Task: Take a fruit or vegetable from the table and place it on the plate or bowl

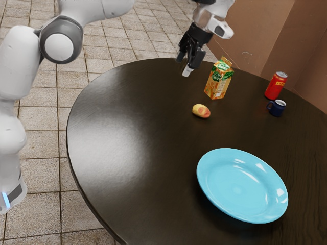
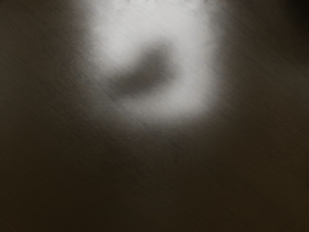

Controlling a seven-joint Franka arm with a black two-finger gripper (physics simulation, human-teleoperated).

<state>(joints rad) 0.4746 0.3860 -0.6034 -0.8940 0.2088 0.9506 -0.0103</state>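
The yellow-red fruit [image 1: 201, 111] lies on the dark worktop [image 1: 127, 153], at 11 o'clock from the empty blue plate [image 1: 241, 185] in the exterior view. The claw [image 1: 187, 65] hovers at the fruit's 11 o'clock, spread and empty, near the juice carton [image 1: 218, 78]; grasp, carry and placing all remain

Juice carton [image 1: 219, 78], red can [image 1: 276, 85], blue mug [image 1: 277, 107] upright.

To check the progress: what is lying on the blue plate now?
Nothing: the blue plate shows a bare top. The yellow-red fruit rests on the table, apart from it, near the juice carton. Whatever is under the plate is covered.
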